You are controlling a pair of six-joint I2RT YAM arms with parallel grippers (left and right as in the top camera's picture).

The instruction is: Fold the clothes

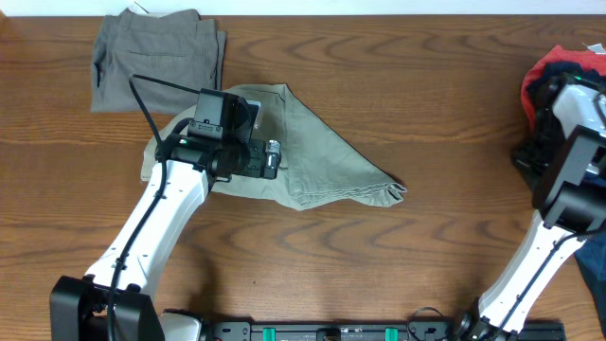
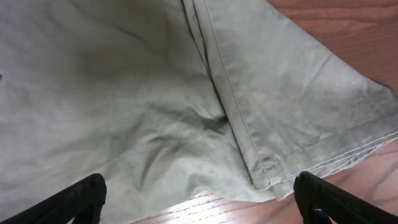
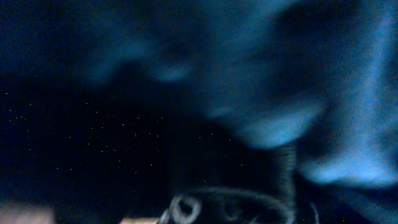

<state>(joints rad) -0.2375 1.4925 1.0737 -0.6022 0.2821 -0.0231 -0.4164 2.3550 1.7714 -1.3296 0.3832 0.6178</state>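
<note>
1. My left claw (image 2: 199,200) hangs low with its two fingers (image 2: 81,196) spread wide apart. Nothing is gripped between them.
2. Right under it lie the khaki trousers (image 2: 124,93), spread on the table (image 2: 186,214). The cloth between my fingers is softly creased.
3. Just inside one finger, a doubled hem (image 2: 267,171) ends in a corner. Bare wood shows below that corner and again past the cloth's far edge.
4. From that corner a seam (image 2: 217,87) runs straight away from the claw, across the cloth and out of my wrist's view.
5. Seen from above, the khaki trousers form a rough triangle. My left claw is over the wide end, and the tip lies well ahead of it, pointing toward the table's right side.
6. Well apart from the claw, behind it and nearer the table's far edge, grey trousers (image 1: 156,57) sit folded in a neat block.
7. Farthest off, at the table's right edge, is a pile (image 1: 559,71) of red, navy and black garments.
8. My right arm (image 1: 568,161) leans against that pile.
9. The right claw's fingers are together. Its wrist shows only a dark blue blur, so I cannot tell whether any cloth is caught between them.
</note>
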